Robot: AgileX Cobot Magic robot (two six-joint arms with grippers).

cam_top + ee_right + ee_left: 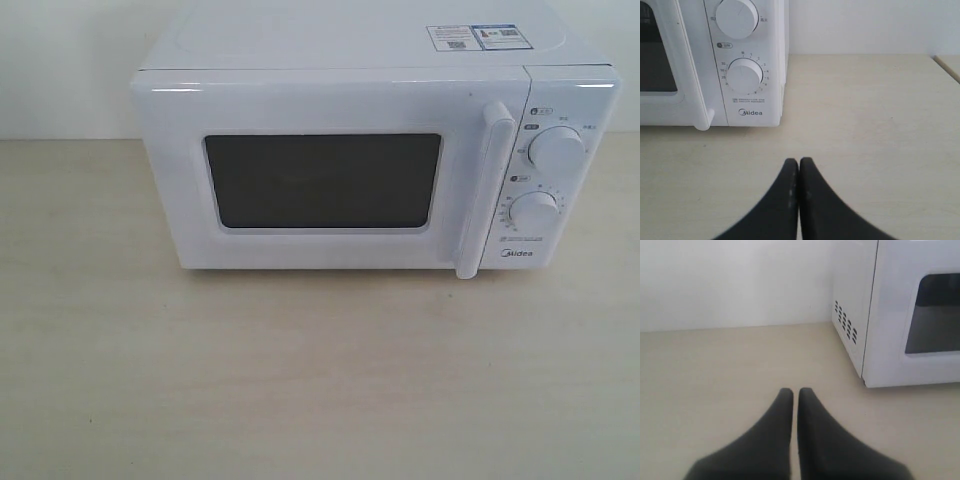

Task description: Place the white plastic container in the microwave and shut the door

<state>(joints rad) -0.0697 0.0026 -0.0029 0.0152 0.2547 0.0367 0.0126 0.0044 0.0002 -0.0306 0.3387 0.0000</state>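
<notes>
Brand: "Midea", grey letters with a small logo mark, low on the control panel (774, 50) of the microwave (330, 100), just under the lower dial (744, 76). I read it in my right wrist view and in the exterior view.

Numerals ring that dial. I make out 30 and 25 on one side and single digits on the other; the rest is too small.

Two lines of fine print above the brand are illegible.

Dark badge beside the lower dial and marks beside the upper dial (737, 17) — cannot read.

Two stickers (472, 38) with QR-like squares on the microwave's top — text too small.
</notes>
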